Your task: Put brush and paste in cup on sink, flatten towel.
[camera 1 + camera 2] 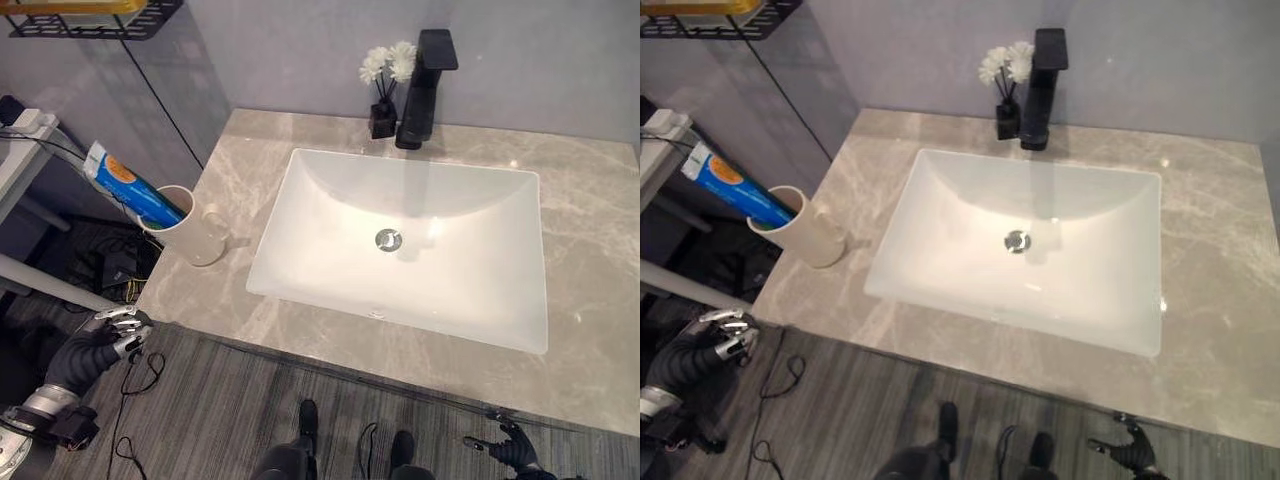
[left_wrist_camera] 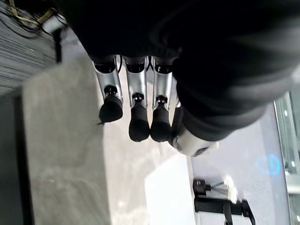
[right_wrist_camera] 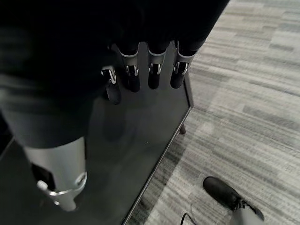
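The grey-veined marble countertop (image 1: 590,260) takes up most of the head view, with the white rectangular sink basin (image 1: 470,290) set in its middle. At the upper centre stands the matte black tap (image 1: 425,90), and just beside it, to the left, a small dark vase of white flowers (image 1: 384,100).

At the left edge of the counter sits the cream ceramic cup (image 1: 198,233), with the blue-and-white toothpaste tube (image 1: 125,182) already standing in it, leaning out to the upper left. I cannot make out a toothbrush or a towel.

The left hand (image 1: 112,338) hangs at the lower left, just above counter height, fingers relaxed and holding nothing. The right hand (image 1: 512,447) sits at the bottom right, well above the floor, fingers loosely spread and empty.

The risk is the cup: it stands near the counter's edge with a top-heavy, tilted tube, so a left hand rising close by could clip it and tip cup and paste off.
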